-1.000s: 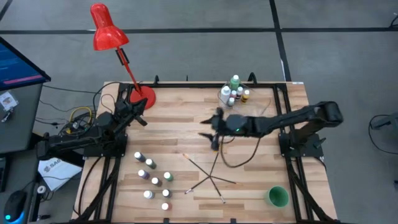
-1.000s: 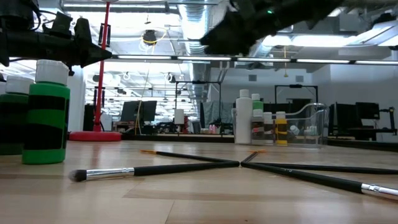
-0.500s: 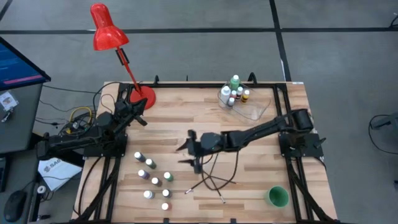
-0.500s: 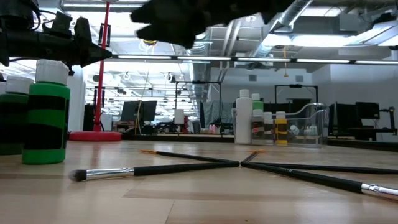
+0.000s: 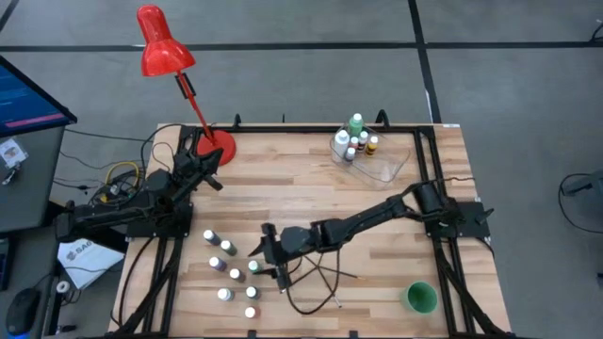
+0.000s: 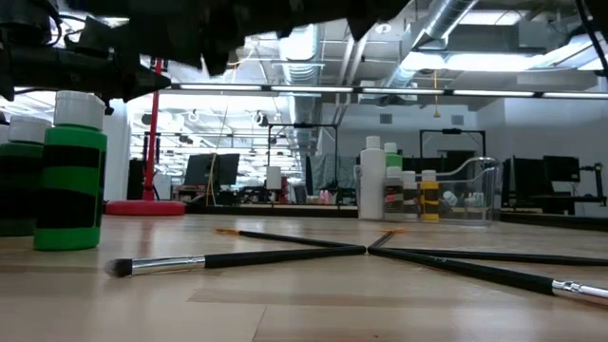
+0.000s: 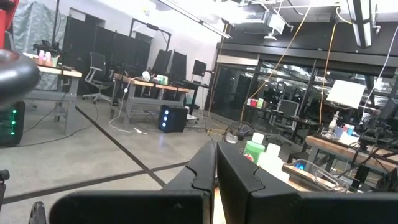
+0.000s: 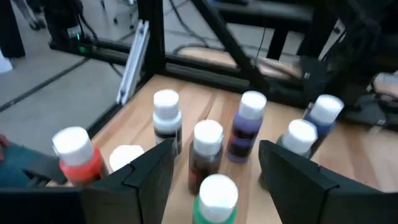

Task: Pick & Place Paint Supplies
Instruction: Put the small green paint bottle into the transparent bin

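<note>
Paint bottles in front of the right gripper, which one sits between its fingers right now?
The green one with a white cap, nearest the camera in the right wrist view. It sits centred between the open right gripper's fingers; the brown, purple and blue ones stand farther off.

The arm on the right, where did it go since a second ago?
The right gripper swung away from the clear tub across the table to the little paint bottles, open and holding nothing. The left gripper, the brushes and all the bottles stayed put.

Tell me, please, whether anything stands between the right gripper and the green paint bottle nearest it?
Nothing visible does. The right gripper is open, and the green paint bottle sits in the gap between its fingers, other small bottles standing just beyond it.
</note>
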Controlling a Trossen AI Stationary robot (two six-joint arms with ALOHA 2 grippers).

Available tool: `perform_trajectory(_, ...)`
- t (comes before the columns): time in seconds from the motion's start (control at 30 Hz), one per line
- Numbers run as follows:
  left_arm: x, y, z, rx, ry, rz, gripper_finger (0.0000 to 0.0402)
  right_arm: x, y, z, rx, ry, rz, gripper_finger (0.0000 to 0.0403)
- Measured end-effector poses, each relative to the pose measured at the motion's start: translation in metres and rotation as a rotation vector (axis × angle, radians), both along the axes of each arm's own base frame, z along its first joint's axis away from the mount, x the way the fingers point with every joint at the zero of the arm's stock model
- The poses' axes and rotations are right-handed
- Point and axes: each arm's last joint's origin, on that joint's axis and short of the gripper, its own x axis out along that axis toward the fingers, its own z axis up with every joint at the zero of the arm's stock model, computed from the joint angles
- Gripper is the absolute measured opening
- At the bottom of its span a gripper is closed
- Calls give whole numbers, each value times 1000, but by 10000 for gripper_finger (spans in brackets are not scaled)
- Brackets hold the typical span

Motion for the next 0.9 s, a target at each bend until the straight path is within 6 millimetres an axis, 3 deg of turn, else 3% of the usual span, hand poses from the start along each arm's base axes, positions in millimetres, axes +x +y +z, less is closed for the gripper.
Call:
perform_trajectory(0.33,0,0,0,0,1,0,8,12,4,-30,0,58,10,228)
perform_trajectory(0.9,0,0,0,0,1,0,8,11,3,-32,7,88,3,228)
